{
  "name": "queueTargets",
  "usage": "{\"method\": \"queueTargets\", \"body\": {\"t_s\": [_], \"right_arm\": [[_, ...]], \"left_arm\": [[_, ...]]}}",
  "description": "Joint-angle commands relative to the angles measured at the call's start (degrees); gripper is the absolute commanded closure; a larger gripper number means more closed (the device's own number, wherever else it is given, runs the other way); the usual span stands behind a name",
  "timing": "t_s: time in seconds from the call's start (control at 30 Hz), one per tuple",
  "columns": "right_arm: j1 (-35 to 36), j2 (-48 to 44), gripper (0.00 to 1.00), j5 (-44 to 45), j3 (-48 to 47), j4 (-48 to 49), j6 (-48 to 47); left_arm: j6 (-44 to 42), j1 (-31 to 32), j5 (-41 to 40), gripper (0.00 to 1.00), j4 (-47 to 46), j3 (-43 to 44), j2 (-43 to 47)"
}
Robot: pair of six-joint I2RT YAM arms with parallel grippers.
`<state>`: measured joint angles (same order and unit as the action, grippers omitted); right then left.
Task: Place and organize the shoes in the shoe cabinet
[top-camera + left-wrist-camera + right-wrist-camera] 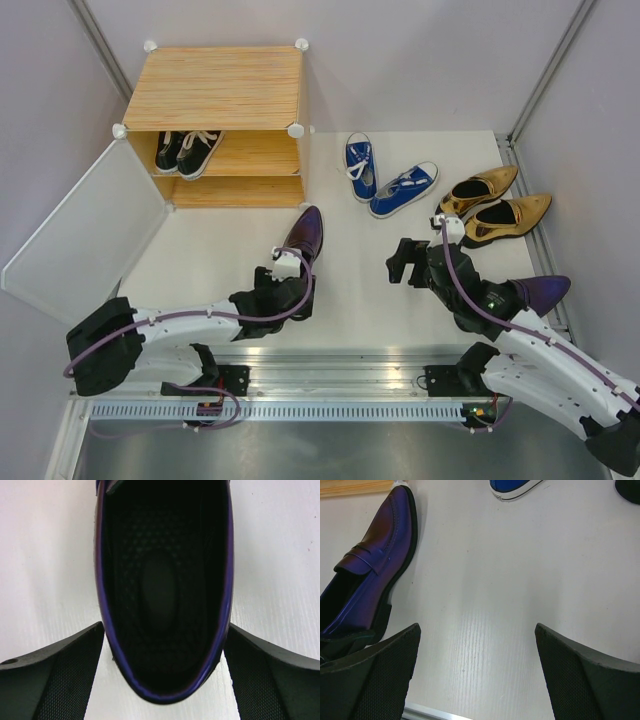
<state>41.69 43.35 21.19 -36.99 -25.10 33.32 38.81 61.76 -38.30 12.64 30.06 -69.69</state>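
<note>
Fingers [60,675] of the left gripper [292,262] straddle a purple shoe [305,232] at its heel. The shoe lies on the table [350,300], toe close to the cabinet [220,90]. The right gripper [405,265] hangs nearby over the table, fingers wide apart. Black sneakers [185,152] sit on the upper shelf, with the door [85,225] swung wide. Blue sneakers [360,165] and gold shoes [480,192] lie right of the cabinet. A second purple shoe [545,290] lies by the right arm.
</note>
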Motion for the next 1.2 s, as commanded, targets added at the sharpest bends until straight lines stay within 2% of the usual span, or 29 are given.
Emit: {"method": "queueTargets", "body": {"t_s": [0.0, 0.17, 0.43, 0.6, 0.63, 0.73, 0.77, 0.83, 0.87, 0.93, 0.97, 1.0, 1.17], "right_arm": [[-0.82, 0.06, 0.02, -0.80, 0.17, 2.43, -1.24], [-1.87, 0.33, 0.02, -1.41, 0.52, 2.95, -1.50], [-2.93, 0.77, 0.02, -2.38, 0.78, 3.31, -1.50], [-3.63, 0.77, 0.02, -3.00, 0.96, 3.40, -1.59], [-3.64, 0.68, 0.02, -3.00, 0.96, 3.48, -1.59], [-3.81, 0.33, 0.02, -3.08, 1.05, 3.48, -1.68], [-3.81, 0.24, 0.02, -3.08, 1.13, 3.48, -1.59], [-3.72, -0.02, 0.02, -3.17, 1.22, 3.48, -1.59], [-3.81, -0.11, 0.02, -3.09, 1.22, 3.39, -1.59], [-3.81, -0.29, 0.02, -3.17, 1.22, 3.48, -1.59], [-3.90, -0.29, 0.02, -3.17, 1.31, 3.48, -1.68], [-3.90, -0.37, 0.02, -3.26, 1.22, 3.48, -1.68], [-3.99, -0.55, 0.02, -3.53, 1.40, 3.48, -1.68]], "left_arm": [[-2.24, -1.02, 2.26, 0.01, -8.50, -1.23, -1.23], [-3.21, -3.92, 6.57, 0.01, -12.03, -1.76, -4.57], [-4.18, -5.77, 6.93, 0.02, -14.75, -1.94, -8.70], [-3.83, -6.03, 6.23, 0.09, -15.81, -2.20, -10.02], [-3.83, -6.12, 6.22, 0.13, -15.90, -2.12, -10.46], [-3.48, -6.12, 6.48, 0.31, -16.33, -1.94, -12.39], [-3.47, -6.21, 6.75, 0.43, -16.42, -1.85, -13.62], [-3.39, -6.21, 7.63, 0.51, -16.51, -1.50, -14.85], [-3.47, -6.21, 8.85, 0.60, -16.51, -1.41, -15.90], [-3.13, -6.21, 9.74, 0.71, -16.25, -1.41, -16.79], [-2.86, -6.21, 10.44, 0.86, -16.07, -1.32, -17.05], [-2.34, -6.21, 10.62, 0.96, -15.72, -1.32, -17.23], [-0.84, -6.21, 10.09, 0.98, -13.09, -2.20, -12.59]]}}
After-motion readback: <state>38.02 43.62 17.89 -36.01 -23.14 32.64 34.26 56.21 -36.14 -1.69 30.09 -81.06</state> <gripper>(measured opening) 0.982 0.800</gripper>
